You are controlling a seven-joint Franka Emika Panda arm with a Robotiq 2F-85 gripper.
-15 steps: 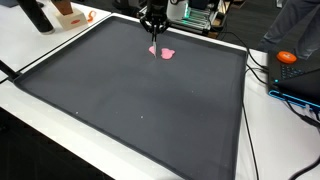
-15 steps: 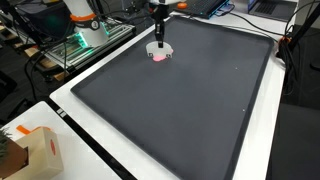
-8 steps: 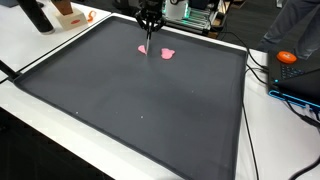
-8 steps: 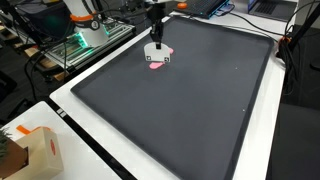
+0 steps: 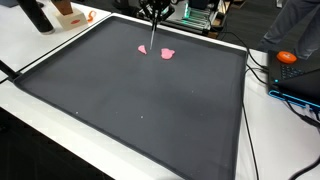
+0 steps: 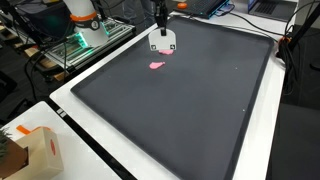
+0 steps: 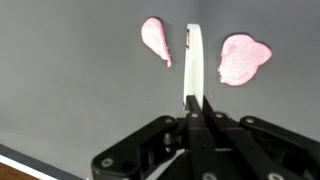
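My gripper (image 7: 193,106) is shut on a thin white flat piece (image 7: 193,60), seen edge-on in the wrist view. In both exterior views the gripper (image 5: 154,14) (image 6: 160,18) hangs above the far part of the dark mat (image 5: 130,100), with the white piece (image 6: 161,42) dangling under it, clear of the mat. It shows as a thin line in an exterior view (image 5: 152,40). Two pink patches (image 7: 155,40) (image 7: 243,58) lie on the mat below, one on each side of the piece. They also show in the exterior views (image 5: 142,47) (image 5: 168,53) (image 6: 157,65).
A white table (image 5: 40,45) surrounds the mat. An orange thing (image 5: 287,57) and cables lie beyond one mat edge. Equipment with green lights (image 6: 75,45) stands at the far side. A cardboard box (image 6: 30,150) sits near a table corner.
The gripper has risen from the mat with the white piece in it, moving away from the pink patches. A second pink patch still shows apart from the other.
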